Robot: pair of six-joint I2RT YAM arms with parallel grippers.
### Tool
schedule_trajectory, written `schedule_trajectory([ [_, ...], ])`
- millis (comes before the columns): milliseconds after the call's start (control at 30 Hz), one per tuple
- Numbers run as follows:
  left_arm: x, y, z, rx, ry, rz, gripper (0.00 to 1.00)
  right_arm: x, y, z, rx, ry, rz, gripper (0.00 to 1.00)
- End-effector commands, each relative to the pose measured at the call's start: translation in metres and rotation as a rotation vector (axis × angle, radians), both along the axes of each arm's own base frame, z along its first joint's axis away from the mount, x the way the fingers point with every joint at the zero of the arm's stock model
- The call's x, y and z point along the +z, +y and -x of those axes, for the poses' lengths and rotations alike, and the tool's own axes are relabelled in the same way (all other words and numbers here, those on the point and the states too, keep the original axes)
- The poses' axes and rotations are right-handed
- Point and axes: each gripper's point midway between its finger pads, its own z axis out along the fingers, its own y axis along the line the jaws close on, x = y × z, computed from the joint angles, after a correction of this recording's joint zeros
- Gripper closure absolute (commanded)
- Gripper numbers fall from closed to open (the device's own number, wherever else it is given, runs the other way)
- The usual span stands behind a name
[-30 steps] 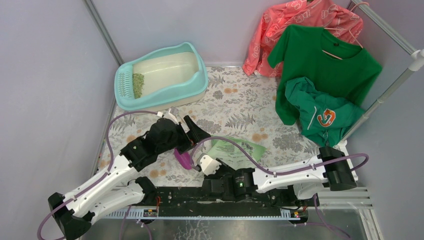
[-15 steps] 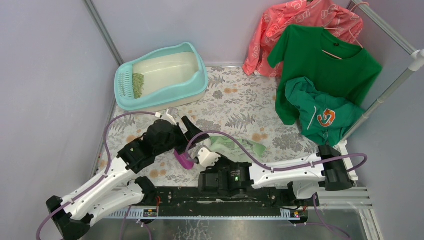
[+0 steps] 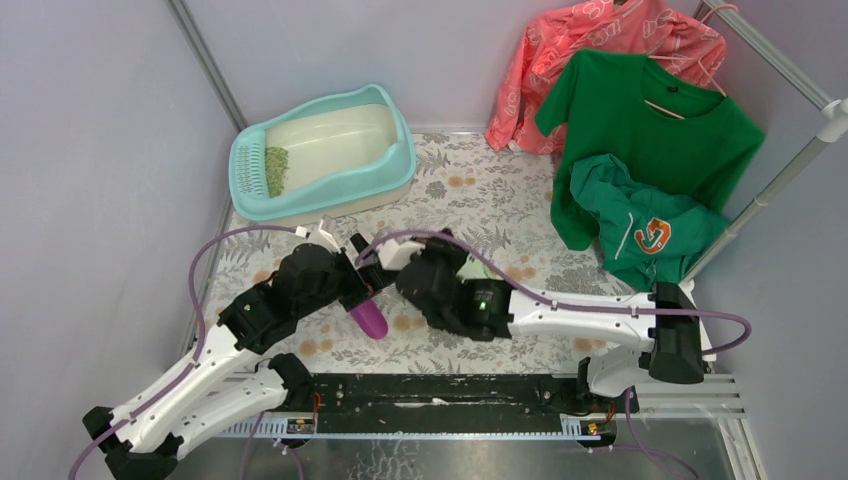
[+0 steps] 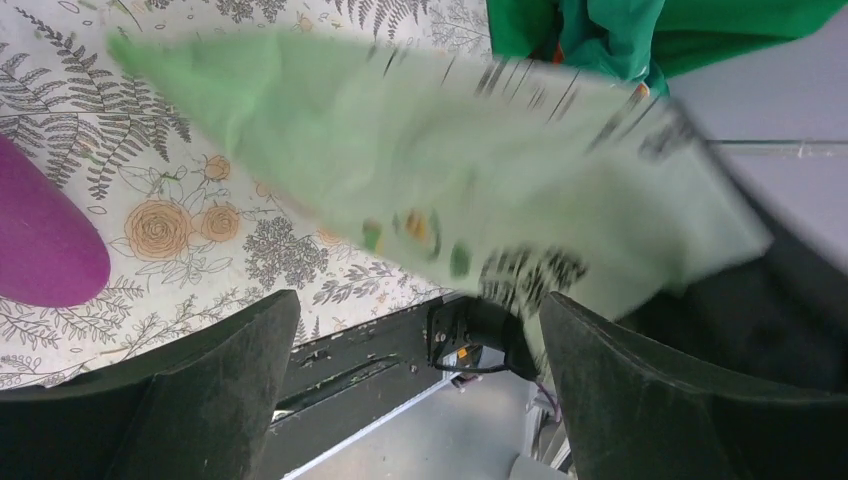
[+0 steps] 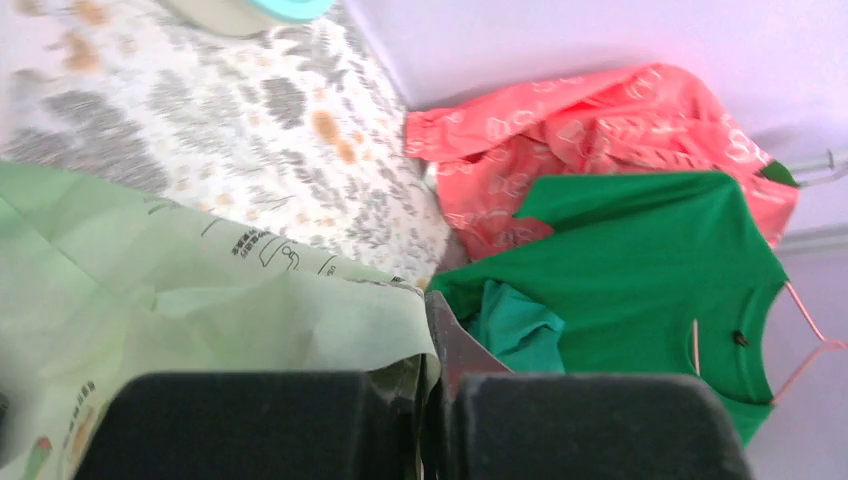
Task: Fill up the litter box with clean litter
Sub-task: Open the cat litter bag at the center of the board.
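Floral-printed surface [image 3: 470, 200] carries the turquoise-rimmed plastic litter box [image 3: 405, 140] at upper left of the top view. A small patch of pale-green litter granules [image 3: 276, 170] lies beside its grate. The right hand [image 5: 435, 400] is clenched on the light green printed plastic bag [image 5: 200, 290]. The left hand [image 4: 420, 390] is spread and empty. Judged step: bag transport to the left hand. The next move calls for releasing it from the right hand. Bag mouth and contents are hidden, and the left wrist view is blurred.

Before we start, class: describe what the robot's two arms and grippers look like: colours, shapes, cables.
The left arm and the right arm have white link shells, black joint housings and black bases. A purple cable loops along each. A small green light glows near the right wrist. The left gripper and the right gripper have broad matte black fingers.
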Motion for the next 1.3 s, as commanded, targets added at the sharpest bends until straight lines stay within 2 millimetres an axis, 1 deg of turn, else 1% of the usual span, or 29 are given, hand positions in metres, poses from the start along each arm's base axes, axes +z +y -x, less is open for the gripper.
schedule_trajectory([
  [0, 0.016, 0.007, -0.001, 0.010, -0.053, -0.018, 0.01, 0.097, -0.042, -0.043, -0.159, -0.178, -0.177, 1.00],
  [167, 0.015, 0.008, -0.002, 0.007, -0.053, -0.035, 0.01, 0.114, -0.064, -0.083, -0.215, -0.209, -0.155, 1.00],
  [233, 0.013, 0.009, -0.002, 0.008, -0.050, -0.045, 0.01, 0.120, -0.074, -0.095, -0.242, -0.218, -0.147, 1.00],
  [333, 0.012, 0.011, -0.003, 0.015, -0.050, -0.062, 0.01, 0.125, -0.084, -0.104, -0.266, -0.229, -0.138, 1.00],
  [400, 0.009, 0.013, -0.003, 0.022, -0.048, -0.073, 0.01, 0.116, -0.080, -0.106, -0.256, -0.201, -0.126, 1.00],
  [433, 0.007, 0.014, -0.003, 0.024, -0.046, -0.077, 0.01, 0.106, -0.076, -0.107, -0.247, -0.166, -0.115, 1.00],
  [500, 0.004, 0.014, -0.004, 0.029, -0.040, -0.084, 0.01, 0.075, -0.069, -0.108, -0.254, -0.085, -0.119, 1.00],
  [567, -0.001, 0.015, -0.005, 0.036, -0.033, -0.088, 0.01, 0.035, -0.060, -0.106, -0.263, 0.013, -0.154, 1.00],
  [633, -0.006, 0.015, -0.004, 0.037, -0.024, -0.091, 0.01, -0.012, -0.052, -0.101, -0.282, 0.105, -0.169, 1.00],
  [700, -0.009, 0.014, -0.003, 0.035, -0.016, -0.093, 0.01, -0.058, -0.041, -0.090, -0.313, 0.176, -0.169, 1.00],
  [733, -0.011, 0.015, -0.003, 0.035, -0.013, -0.095, 0.01, -0.075, -0.034, -0.082, -0.317, 0.196, -0.178, 1.00],
  [800, -0.014, 0.016, -0.001, 0.035, -0.009, -0.096, 0.01, -0.101, -0.017, -0.062, -0.307, 0.214, -0.182, 1.00],
  [900, -0.017, 0.019, 0.001, 0.039, -0.001, -0.097, 0.01, -0.121, 0.002, -0.038, -0.300, 0.221, -0.190, 1.00],
  [967, -0.018, 0.021, 0.004, 0.043, 0.000, -0.092, 0.01, -0.127, 0.007, -0.028, -0.300, 0.224, -0.196, 1.00],
  [1033, -0.018, 0.023, 0.005, 0.047, -0.001, -0.089, 0.01, -0.126, 0.005, -0.024, -0.312, 0.231, -0.215, 1.00],
  [1133, -0.020, 0.026, 0.006, 0.054, -0.002, -0.087, 0.01, -0.110, 0.001, -0.029, -0.316, 0.213, -0.277, 1.00],
  [1267, -0.020, 0.028, 0.007, 0.061, -0.003, -0.090, 0.01, -0.079, -0.010, -0.052, -0.336, 0.184, -0.392, 1.00],
])
